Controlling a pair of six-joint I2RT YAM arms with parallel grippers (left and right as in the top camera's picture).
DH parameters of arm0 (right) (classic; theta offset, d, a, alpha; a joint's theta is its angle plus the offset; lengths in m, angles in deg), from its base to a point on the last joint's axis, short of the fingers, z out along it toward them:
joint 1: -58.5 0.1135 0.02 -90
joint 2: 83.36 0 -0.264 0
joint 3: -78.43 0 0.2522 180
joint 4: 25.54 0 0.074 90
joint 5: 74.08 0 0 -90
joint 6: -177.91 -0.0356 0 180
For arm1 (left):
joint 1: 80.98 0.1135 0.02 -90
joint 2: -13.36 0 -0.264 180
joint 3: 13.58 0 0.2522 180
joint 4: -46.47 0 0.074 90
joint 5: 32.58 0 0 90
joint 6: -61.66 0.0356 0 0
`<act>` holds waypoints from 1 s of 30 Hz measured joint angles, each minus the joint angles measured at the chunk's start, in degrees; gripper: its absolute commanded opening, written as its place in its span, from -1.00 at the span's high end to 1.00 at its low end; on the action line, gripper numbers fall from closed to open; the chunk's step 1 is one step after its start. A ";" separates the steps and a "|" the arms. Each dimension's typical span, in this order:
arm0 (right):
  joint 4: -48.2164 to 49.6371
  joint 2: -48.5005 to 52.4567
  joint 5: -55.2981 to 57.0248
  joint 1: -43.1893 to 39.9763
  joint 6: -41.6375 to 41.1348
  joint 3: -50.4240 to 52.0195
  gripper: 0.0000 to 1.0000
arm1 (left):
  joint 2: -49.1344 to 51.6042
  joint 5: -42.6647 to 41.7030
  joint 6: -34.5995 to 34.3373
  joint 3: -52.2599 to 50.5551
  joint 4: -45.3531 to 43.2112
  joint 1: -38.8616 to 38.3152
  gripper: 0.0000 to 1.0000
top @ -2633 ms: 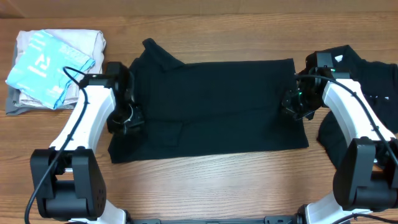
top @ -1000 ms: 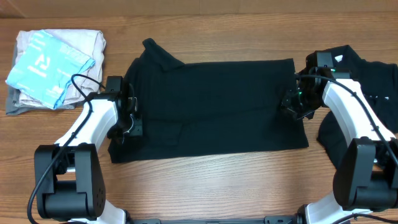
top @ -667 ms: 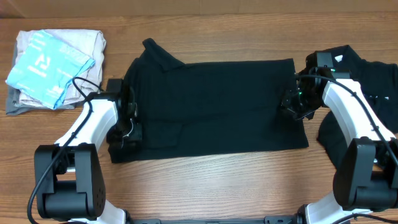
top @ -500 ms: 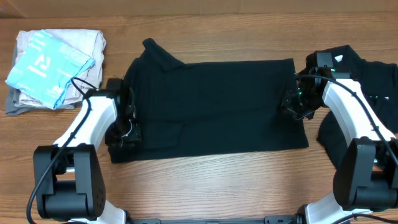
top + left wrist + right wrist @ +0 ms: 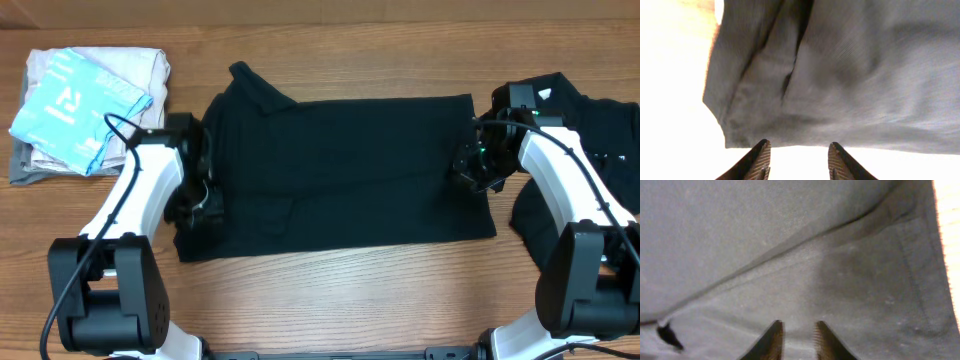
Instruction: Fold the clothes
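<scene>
Fabric, matte black and soft, makes up the black garment, which lies spread as a broad, roughly rectangular sheet on the middle of the wood-grain table. One pointed corner juts out at its far left. A heap of black clothes sits crumpled at the table's right edge. At the far left corner rests a folded pale stack with a light-blue piece on top.

The left gripper stands at the garment's left edge, near its front corner. The right gripper stands on the opposite edge, about halfway along that side.

From overhead both grippers are dark shapes against dark cloth, and their jaws cannot be read. The wrist cameras fill that in. In the left wrist view the left gripper has its ribbed fingers set well apart with nothing between them, over washed-out bright table. The garment's hemmed edge, creased into long folds, lies just beyond the tips. In the right wrist view the right gripper shows only a narrow gap between its tips, right above the cloth. That cloth carries a diagonal crease and a stitched hem along its right side. Whether those tips pinch any fabric cannot be told.
</scene>
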 measured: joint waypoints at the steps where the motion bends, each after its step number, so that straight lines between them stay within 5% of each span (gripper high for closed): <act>1: -0.07 0.00 -0.28 0.00 0.02 0.00 0.75 | 0.00 -0.92 -0.28 1.33 -0.37 0.00 0.63; 4: -0.15 0.00 -0.94 0.04 -0.15 0.00 0.75 | 0.00 -5.70 -0.42 3.45 -3.93 -0.02 0.91; 12: -0.33 0.00 -0.83 0.04 -0.15 0.00 0.71 | 1.40 -11.67 -0.42 0.63 -10.45 -0.76 0.92; 23: 0.04 0.00 -0.02 0.04 -0.11 0.00 0.58 | 10.29 -6.93 0.02 -0.17 -16.98 -0.76 0.92; 30: 0.46 0.00 0.00 0.04 0.57 -0.09 0.43 | 10.29 -8.66 0.04 3.13 -14.40 -0.79 0.80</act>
